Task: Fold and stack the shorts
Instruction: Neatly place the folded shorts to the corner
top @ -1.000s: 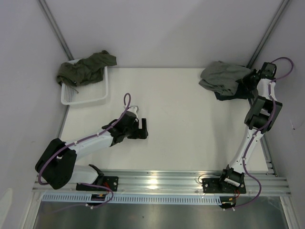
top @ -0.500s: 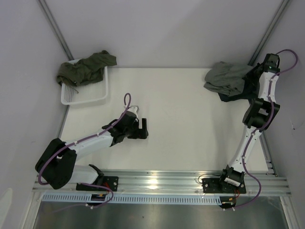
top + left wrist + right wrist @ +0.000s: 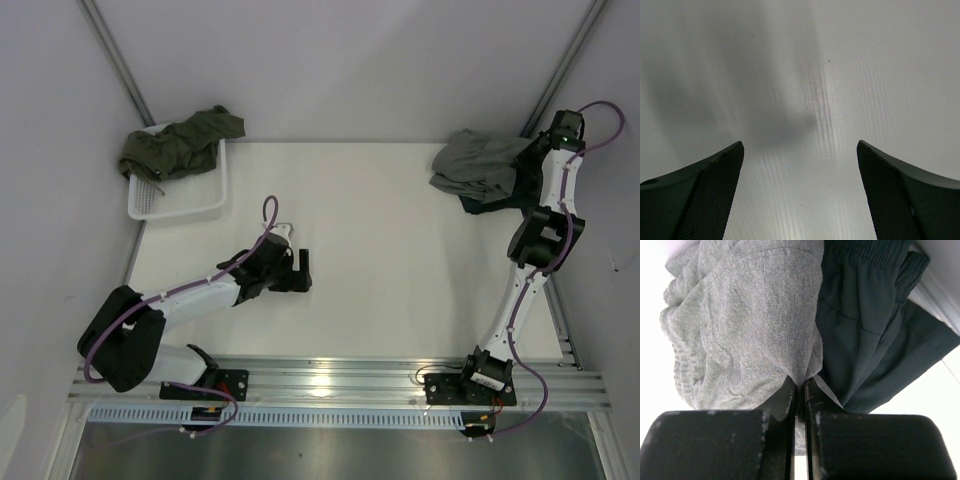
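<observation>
The right gripper (image 3: 801,386) has pinched fully shut on the light grey shorts (image 3: 478,160). It has drawn toward the far right corner, shifting them slightly right.

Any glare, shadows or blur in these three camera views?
Top view: sharp, even light, glare on the aluminium base rail. Left wrist view: a soft shadow on the white table. Right wrist view: light grey cloth shorts sharp, black right gripper close, dark, little detail.
</observation>
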Robot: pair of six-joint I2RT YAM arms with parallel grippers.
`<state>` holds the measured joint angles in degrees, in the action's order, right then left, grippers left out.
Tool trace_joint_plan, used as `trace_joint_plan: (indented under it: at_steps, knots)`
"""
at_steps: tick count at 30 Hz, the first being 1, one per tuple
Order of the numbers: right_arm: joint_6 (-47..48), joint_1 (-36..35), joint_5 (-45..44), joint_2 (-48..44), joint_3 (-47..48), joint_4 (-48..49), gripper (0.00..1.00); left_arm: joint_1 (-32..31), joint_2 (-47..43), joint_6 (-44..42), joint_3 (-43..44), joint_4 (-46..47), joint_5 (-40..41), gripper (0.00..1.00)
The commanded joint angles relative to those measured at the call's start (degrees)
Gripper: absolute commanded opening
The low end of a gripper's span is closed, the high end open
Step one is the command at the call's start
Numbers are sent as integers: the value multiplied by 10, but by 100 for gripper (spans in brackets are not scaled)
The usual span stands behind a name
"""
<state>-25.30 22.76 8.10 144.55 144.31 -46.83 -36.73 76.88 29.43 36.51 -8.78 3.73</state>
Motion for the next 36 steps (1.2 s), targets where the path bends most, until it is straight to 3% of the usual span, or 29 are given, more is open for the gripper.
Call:
trace_joint_plan:
  at_steps: [1,9,13,21,24,25,28,29,31,36]
  knots:
    - [17,5,-74,-48,40,17,0,-5,-2,-11,22,3,-7,95]
    - [51,6,-175,-97,-45,80,0,-9,-3,-10,24,-1,-4,95]
    - [50,6,-188,-83,14,48,0,-10,-1,-10,29,-5,-2,95]
    - [72,-2,-238,-65,18,50,5,-14,0,-10,30,-5,1,95]
    - [71,-16,-234,-59,6,61,14,-14,0,-10,27,-5,3,95]
    - [68,-18,-225,-56,5,62,31,-14,0,-10,28,-5,4,95]
    - [68,-28,-224,-45,4,66,55,-15,-1,-10,25,-5,4,95]
    - [68,-31,-228,-44,3,70,59,-15,-2,-10,23,-5,5,95]
    - [65,-35,-242,-51,1,71,64,-15,-5,-10,21,-7,7,96]
    - [65,-34,-259,-109,-20,83,62,-15,-6,-10,19,-6,7,96]
